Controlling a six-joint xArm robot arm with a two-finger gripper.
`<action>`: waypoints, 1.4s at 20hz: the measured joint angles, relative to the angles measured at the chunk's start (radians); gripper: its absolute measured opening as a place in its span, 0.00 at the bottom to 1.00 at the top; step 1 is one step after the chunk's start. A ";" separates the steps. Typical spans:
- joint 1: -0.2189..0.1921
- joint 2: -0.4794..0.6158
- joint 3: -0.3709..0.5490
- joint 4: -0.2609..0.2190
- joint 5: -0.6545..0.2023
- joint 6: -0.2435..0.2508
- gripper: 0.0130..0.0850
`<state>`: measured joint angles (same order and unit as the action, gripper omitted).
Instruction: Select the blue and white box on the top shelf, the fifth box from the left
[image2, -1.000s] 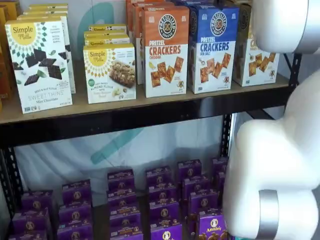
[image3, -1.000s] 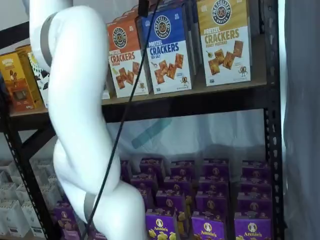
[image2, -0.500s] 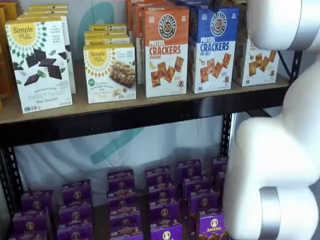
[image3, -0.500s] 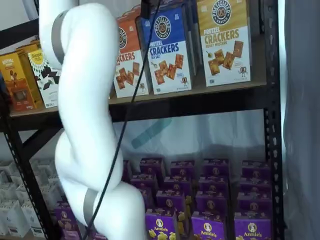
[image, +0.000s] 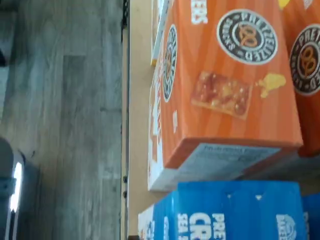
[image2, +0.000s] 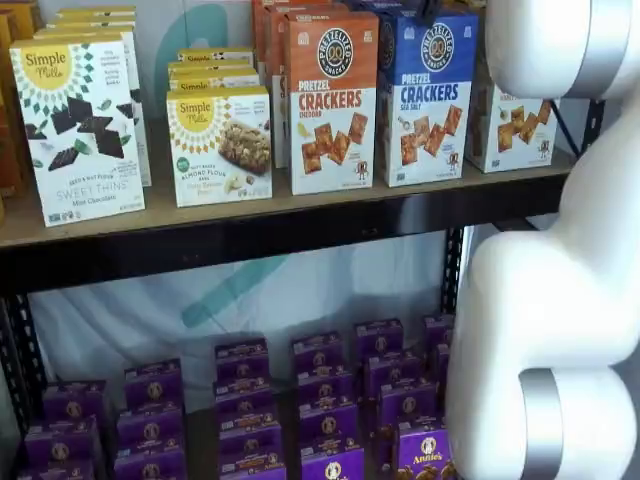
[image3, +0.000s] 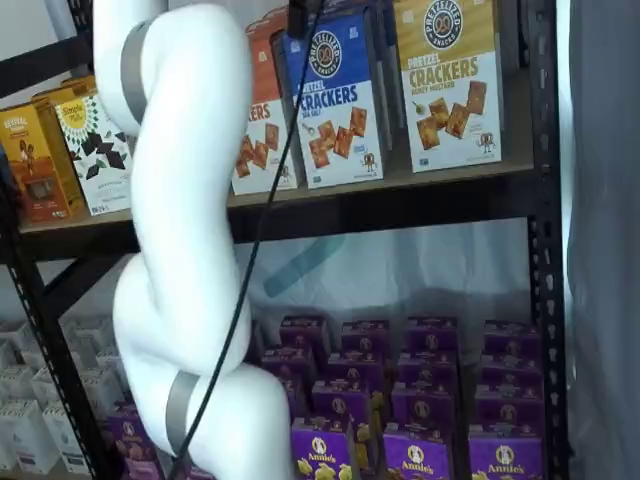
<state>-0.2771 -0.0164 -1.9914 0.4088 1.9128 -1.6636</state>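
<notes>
The blue and white box stands upright on the top shelf, between an orange-topped cheddar carton and a yellow-topped cracker carton. In a shelf view, the gripper shows only as a black finger hanging from the top edge with a cable beside it. It hangs at the upper left corner of the blue and white box. Nothing is between the jaws, which stand wide. The wrist view looks down on the blue carton's top and the orange carton.
Simple Mills boxes stand at the shelf's left. Purple Annie's boxes fill the lower shelf. The white arm covers part of the orange carton in a shelf view. Black uprights frame the shelves. Grey floor lies beyond the board's edge.
The white arm has swung to the right in front of the orange carton, and the black finger has edged right along the blue box's top. The boxes have not moved.
</notes>
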 joint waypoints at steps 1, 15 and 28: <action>0.003 0.005 -0.006 -0.009 0.003 -0.002 1.00; 0.055 0.040 -0.027 -0.154 0.010 -0.022 1.00; 0.083 0.040 -0.016 -0.235 -0.003 -0.030 1.00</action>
<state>-0.1937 0.0234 -2.0073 0.1742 1.9095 -1.6932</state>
